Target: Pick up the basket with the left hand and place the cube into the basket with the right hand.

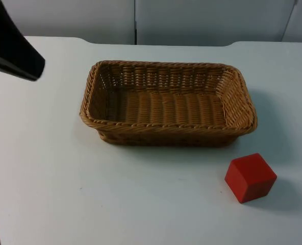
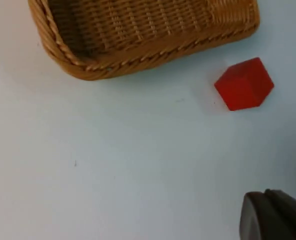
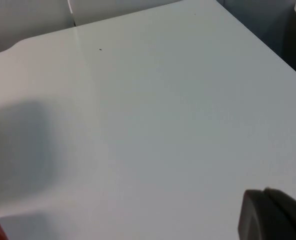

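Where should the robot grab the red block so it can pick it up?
Probably from straight above the red cube, one of the fingers on each of two opposite flat sides. It sits flat on the table, turned a bit, apart from the basket, with free space around it.

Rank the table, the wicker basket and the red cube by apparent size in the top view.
1. White table, largest.
2. Wicker basket.
3. Red cube, smallest, though it lies nearer the camera than the basket.
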